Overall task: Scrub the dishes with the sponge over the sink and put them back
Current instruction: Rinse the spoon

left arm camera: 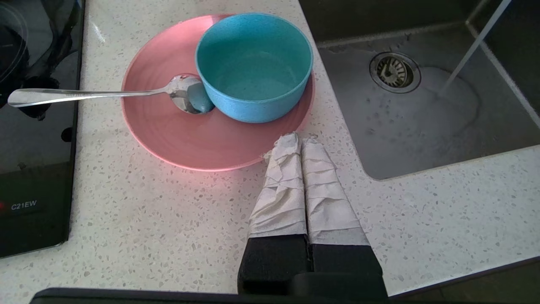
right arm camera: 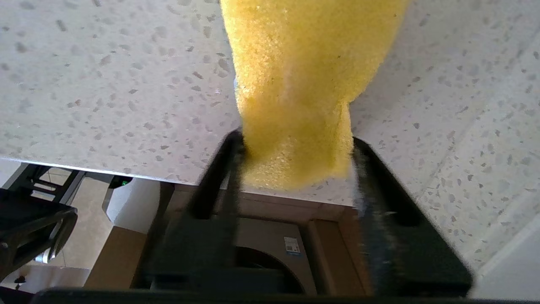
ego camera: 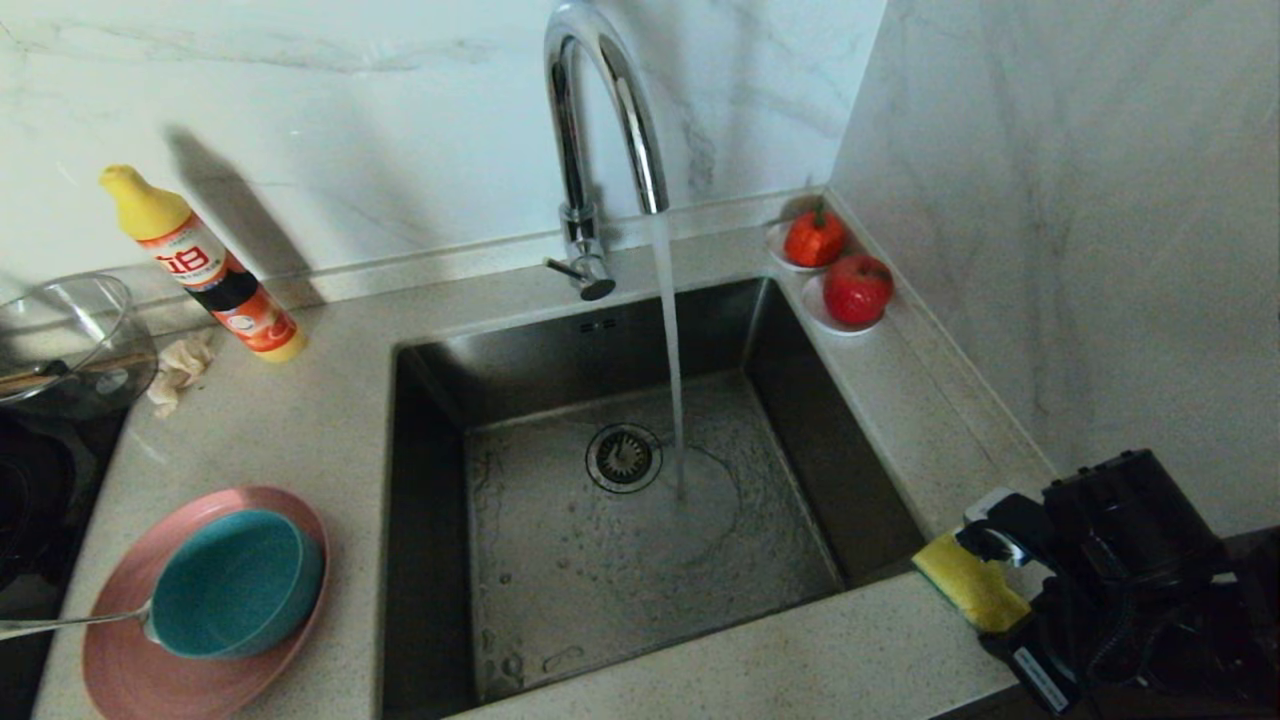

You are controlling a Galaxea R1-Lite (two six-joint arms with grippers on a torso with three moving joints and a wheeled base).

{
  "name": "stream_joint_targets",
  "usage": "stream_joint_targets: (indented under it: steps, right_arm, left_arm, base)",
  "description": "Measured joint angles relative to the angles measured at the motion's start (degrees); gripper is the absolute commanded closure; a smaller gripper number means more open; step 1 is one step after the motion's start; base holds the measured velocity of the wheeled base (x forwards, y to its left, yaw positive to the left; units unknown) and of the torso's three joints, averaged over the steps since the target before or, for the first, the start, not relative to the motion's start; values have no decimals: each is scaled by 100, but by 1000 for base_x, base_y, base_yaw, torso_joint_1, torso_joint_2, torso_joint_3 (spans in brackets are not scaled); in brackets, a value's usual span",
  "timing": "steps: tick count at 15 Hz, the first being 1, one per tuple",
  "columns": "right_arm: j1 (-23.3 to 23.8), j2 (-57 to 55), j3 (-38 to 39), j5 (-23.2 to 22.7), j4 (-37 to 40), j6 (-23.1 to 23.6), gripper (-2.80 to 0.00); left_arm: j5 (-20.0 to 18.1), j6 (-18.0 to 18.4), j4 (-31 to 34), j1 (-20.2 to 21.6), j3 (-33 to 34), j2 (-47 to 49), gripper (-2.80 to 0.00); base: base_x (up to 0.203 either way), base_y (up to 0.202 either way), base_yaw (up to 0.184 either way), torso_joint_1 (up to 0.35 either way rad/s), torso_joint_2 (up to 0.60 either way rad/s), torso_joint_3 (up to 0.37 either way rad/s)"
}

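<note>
**Right hand takes the sponge; no dish scrubbed yet**

Right hand [right arm camera: 295, 143] at the near right edge of the surface [ego camera: 330, 420] has its fingers pressed in on the yellow sponge [ego camera: 972, 585], squeezing the foam narrow where they meet it; the sponge lies on the surface just right of the sink's near corner. Left hand [left arm camera: 300, 141] hangs with its taped fingers pressed together, holding nothing, just near of the plate.

By my reading the task has barely begun: only the sponge is in hand, and all the dishes remain stacked on the left, untouched. Every dish has yet to be carried over the sink, scrubbed and set back.

Sink [ego camera: 440, 400] holds no dishes; water from the tap [ego camera: 600, 120] runs onto its floor beside the drain [ego camera: 624, 458]. Plate [ego camera: 120, 650], left of the sink, carries the teal bowl [ego camera: 235, 585], which looks empty, and the spoon [left arm camera: 105, 93], its head beside the bowl and its handle reaching out past the plate's left rim.
</note>
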State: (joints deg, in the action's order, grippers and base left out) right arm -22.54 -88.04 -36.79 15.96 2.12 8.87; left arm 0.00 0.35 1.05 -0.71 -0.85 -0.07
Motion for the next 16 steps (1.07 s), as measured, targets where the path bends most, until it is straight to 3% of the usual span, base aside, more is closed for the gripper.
stream_joint_targets:
  steps: [9,16]
  right_arm:
    - [-83,71,-66,-4,82,-44,0]
    - [-877,991,-825,-2,1208,-17,0]
  left_arm:
    - [-2,-2,-1,0,0,0,0]
    - [-4,-2,0,0,0,0,0]
  base:
    - [0,0,0,0,0,0]
    - [0,0,0,0,0,0]
